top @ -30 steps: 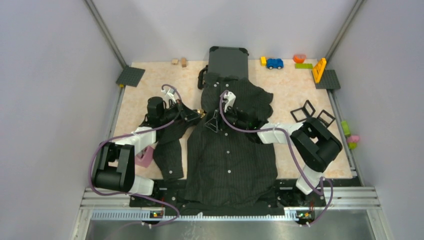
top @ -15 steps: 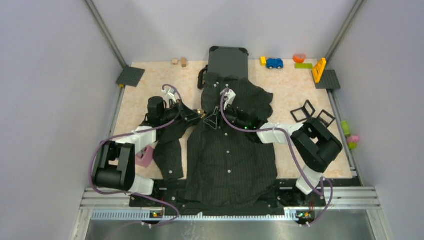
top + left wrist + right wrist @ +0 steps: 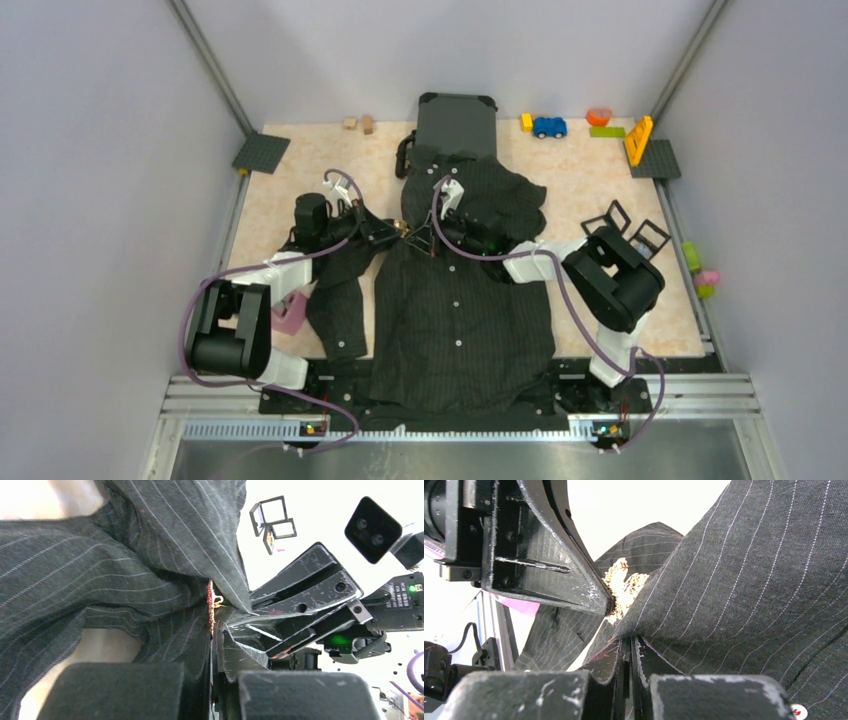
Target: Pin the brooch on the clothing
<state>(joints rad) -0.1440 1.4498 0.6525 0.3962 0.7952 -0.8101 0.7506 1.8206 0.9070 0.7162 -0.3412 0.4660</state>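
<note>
The clothing, a black pinstriped shirt, lies spread across the table's middle. At its left chest edge the two grippers meet tip to tip. My left gripper is shut on the brooch, a gold and red piece seen edge-on between its jaws. In the right wrist view the brooch shows pale gold just beyond the left fingers. My right gripper is shut, its tips pinching a fold of the shirt right below the brooch. The right fingers show at the right of the left wrist view.
A dark grey suitcase stands behind the collar. Toys line the back edge: a blue car, an orange block and wooden cubes. Black square frames lie at the right, a pink piece by the left sleeve.
The right gripper's fingers have gone from open to shut and slid a little left toward the brooch; the right arm's elbow shifted left too. The left gripper held still.
</note>
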